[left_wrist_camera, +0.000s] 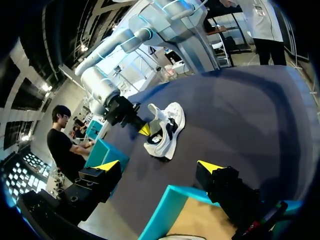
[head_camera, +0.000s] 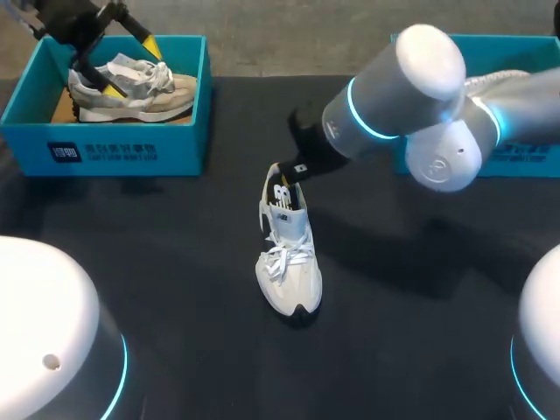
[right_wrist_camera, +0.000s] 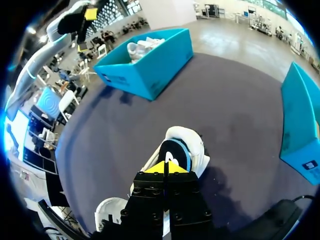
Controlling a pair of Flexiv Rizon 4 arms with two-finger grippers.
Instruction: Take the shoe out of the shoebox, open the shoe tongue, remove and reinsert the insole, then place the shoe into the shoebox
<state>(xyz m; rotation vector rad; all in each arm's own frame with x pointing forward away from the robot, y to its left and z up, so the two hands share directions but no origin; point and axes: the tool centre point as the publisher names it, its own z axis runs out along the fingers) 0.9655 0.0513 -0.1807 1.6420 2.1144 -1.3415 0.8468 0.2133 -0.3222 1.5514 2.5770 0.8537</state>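
The white shoe [head_camera: 286, 252] stood upright on its sole near the middle of the dark worktop [head_camera: 157, 262], toe turned toward the robot's base and heel toward the far side, its laces lying loose over the tongue. The right arm [head_camera: 385, 105] reached in across the worktop and ended right at the heel. Its right jaws were drawn together, the yellow fingertips [right_wrist_camera: 156, 171] meeting in one wedge just above the dark mouth of the shoe. From where I stood I could not make out whether they had nipped the heel collar or anything inside, or were only poised at it. Over at the far left corner the left arm [head_camera: 66, 22] hung above the left shoebox [head_camera: 35, 109], a teal carton. Its left jaws were spread wide over a beige shoe [head_camera: 166, 98] lying inside on the box's brown floor. One yellow tip was up by the box's rear wall and the other was down near the shoe's collar, and I could not tell whether either touched it. Those jaws were well apart from the white shoe. A right shoebox [head_camera: 525, 157], also teal, sat at the far right corner behind the right arm's elbow, with something pale showing over its rim. The worktop was a dark, matte cloth-like surface, and both boxes rested on it along its far edge.
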